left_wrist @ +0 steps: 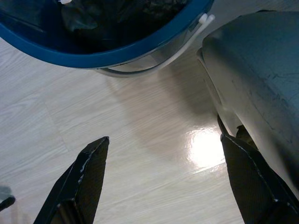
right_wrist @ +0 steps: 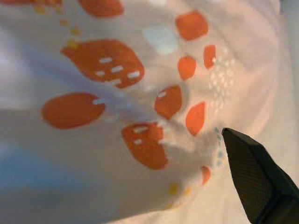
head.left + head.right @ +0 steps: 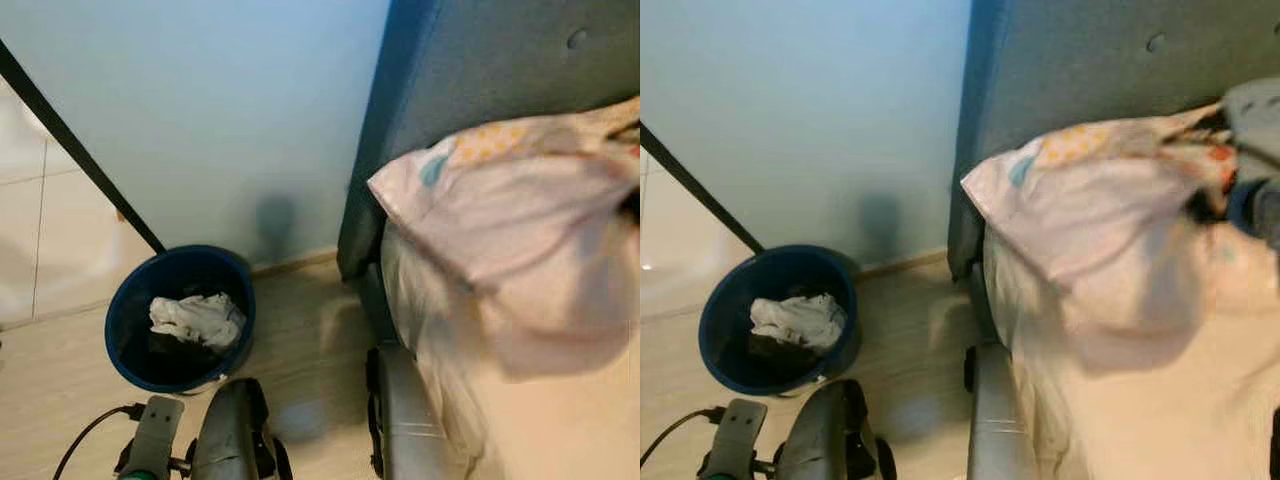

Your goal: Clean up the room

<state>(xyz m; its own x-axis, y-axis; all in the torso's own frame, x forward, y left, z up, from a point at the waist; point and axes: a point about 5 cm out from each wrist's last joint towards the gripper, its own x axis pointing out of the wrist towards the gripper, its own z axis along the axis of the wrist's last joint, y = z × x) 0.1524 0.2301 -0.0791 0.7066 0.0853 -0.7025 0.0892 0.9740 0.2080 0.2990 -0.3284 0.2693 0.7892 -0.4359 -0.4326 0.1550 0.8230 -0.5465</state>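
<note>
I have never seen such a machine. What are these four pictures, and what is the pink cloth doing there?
These come from a humanoid robot tidying a room. The two wide pictures are taken from its head, looking down. They show a wooden floor, a blue bucket with crumpled white cloth inside, a dark blue headboard, and a pink patterned cloth lifted up at the robot's right, over a bed with pale bedding.

The other two pictures are from cameras on the wrists. The left one looks along the left gripper: its two black fingers stand apart and hold nothing, well above the floor beside the bucket. The right one is close to the pink cloth, with orange spots; one black finger shows, so whether those jaws grip it cannot be told.
</note>
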